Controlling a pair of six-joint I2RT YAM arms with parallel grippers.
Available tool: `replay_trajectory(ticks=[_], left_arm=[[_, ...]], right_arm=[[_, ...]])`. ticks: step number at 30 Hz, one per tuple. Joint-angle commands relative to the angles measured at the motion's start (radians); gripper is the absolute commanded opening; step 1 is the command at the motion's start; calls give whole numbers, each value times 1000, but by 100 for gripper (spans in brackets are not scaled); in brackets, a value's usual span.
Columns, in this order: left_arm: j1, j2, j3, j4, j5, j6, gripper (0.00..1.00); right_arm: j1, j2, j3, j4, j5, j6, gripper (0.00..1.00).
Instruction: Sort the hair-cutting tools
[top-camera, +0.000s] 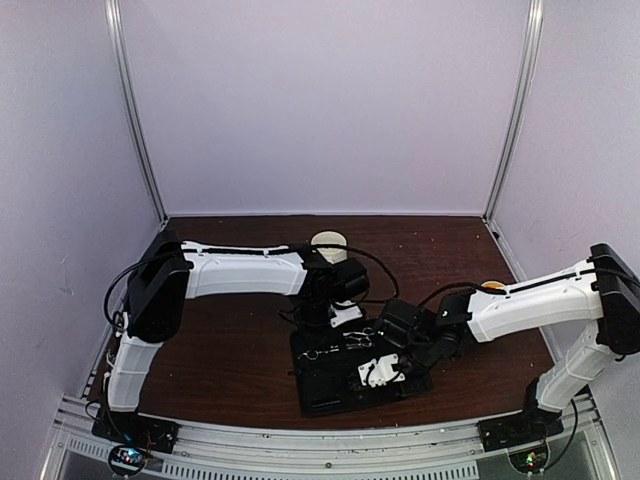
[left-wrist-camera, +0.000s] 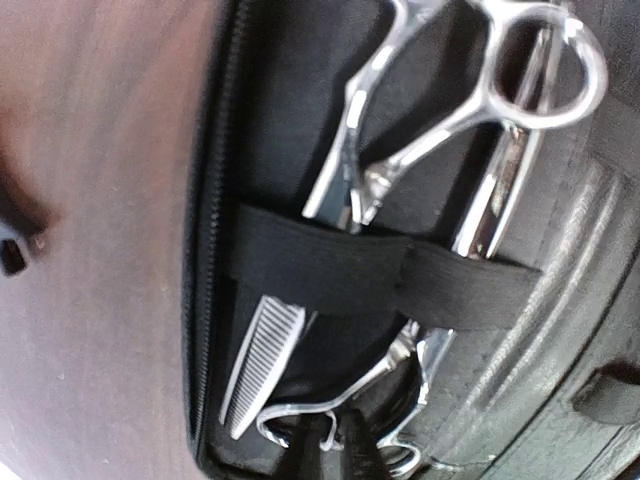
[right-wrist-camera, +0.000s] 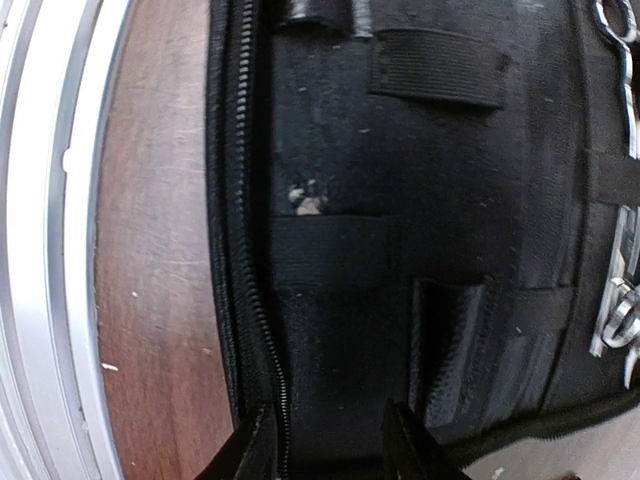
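Tucked under elastic strap (left-wrist-camera: 330, 270) in flat black zipped case (left-wrist-camera: 205, 250): 2 slim silver metal scissors (left-wrist-camera: 500, 190), kept from sliding. By a ring there, left gripper (left-wrist-camera: 330, 455), whether clamped unclear; right gripper (right-wrist-camera: 330, 445) fingers apart over case's zip edge, probably steadying.

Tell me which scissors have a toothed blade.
The pair nearer the zipper: comb teeth show below the strap; the other pair is smooth-bladed.

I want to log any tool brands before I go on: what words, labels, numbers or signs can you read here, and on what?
No text can be read in any view.
Scissors: bare bright metal, no legible marking.
Case: plain black lining and elastic straps, no label showing.
Mug: too small to tell.
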Motion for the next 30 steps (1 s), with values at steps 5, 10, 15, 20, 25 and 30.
replay_trajectory(ticks=[5,10,15,20,25,30], left_arm=[[4,-155,-10,7,-61,-12,36],[4,-209,-57,-13,-61,2,39],[24,-285,-142,29,-54,-11,42],[120,-359,-278,194,34,-32,58],[251,-372,-394,359,184,-76,66],[302,-363,-436,405,207,-89,52]], right_arm=[[-67,-103,107,-100,53,3,41],[-87,-118,131,-142,52,-4,42],[-120,-147,130,-141,35,18,43],[-142,-168,104,-135,4,31,43],[-244,-203,91,-135,-78,66,43],[-416,-155,146,-95,-15,194,41]])
